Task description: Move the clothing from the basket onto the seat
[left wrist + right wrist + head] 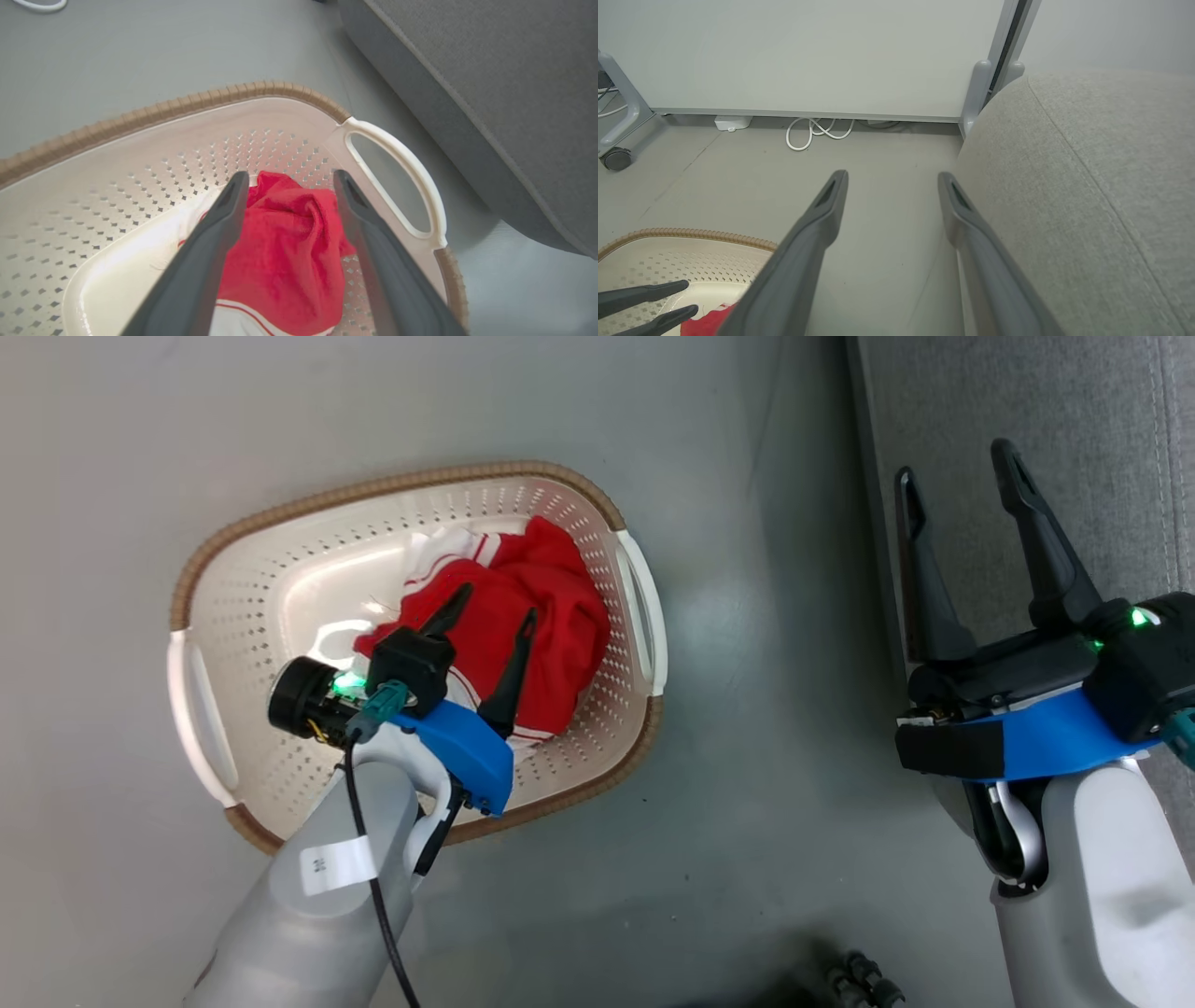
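The clothing [546, 616] lies crumpled in the right half of the basket [280, 569], the end nearest the seat [1074, 429]. It is a loose heap more than a laid-out garment. Its longer run seems to go from far to near, with white trim showing at the far-left corner and along the near edge, so it points no clear way.

The left tool [496, 603] is right over it, fingers spread wide and holding nothing. In the left wrist view they straddle the red fold, which lies straight ahead between them. Whether the tips touch the fabric I cannot tell. The finger gap sits roughly across the heap's longer run, which should suit a pinch straight down.

The right tool [954, 462], also wide open and empty, hangs over the seat's left edge, well apart from the basket, so the left arm is much nearer. The basket stands on the floor [747, 803], left of the seat, long axis left to right
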Available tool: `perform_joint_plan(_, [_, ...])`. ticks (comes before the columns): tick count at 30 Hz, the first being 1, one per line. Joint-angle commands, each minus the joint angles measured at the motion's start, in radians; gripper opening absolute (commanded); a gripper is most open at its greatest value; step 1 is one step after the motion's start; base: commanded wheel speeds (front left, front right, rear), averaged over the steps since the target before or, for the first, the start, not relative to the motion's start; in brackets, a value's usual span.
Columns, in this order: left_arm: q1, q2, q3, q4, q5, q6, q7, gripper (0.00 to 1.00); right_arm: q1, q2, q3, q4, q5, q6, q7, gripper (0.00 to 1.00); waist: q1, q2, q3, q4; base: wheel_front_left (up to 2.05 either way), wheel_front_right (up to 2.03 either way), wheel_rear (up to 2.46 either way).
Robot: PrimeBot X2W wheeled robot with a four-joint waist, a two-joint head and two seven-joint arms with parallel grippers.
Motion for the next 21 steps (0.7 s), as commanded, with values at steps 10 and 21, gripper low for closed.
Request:
perform_joint_plan(10, [-0.123,-0.013,-0.186,0.165,-0.11,-0.001,-0.003,1.0,-0.035,0.013,0.036,-0.009,0.017,0.0,-0.024,1.0,-0.0002,0.0001,0.091,-0.045,0.0,0.0,0.0])
perform_joint_plan(21, [-0.211,-0.033,-0.254,0.34,-0.17,-0.001,-0.002,1.0,-0.036,0.014,0.072,-0.023,0.043,0.0,-0.041,1.0,-0.0002,0.0001,0.143,-0.086,0.0,0.0,0.0])
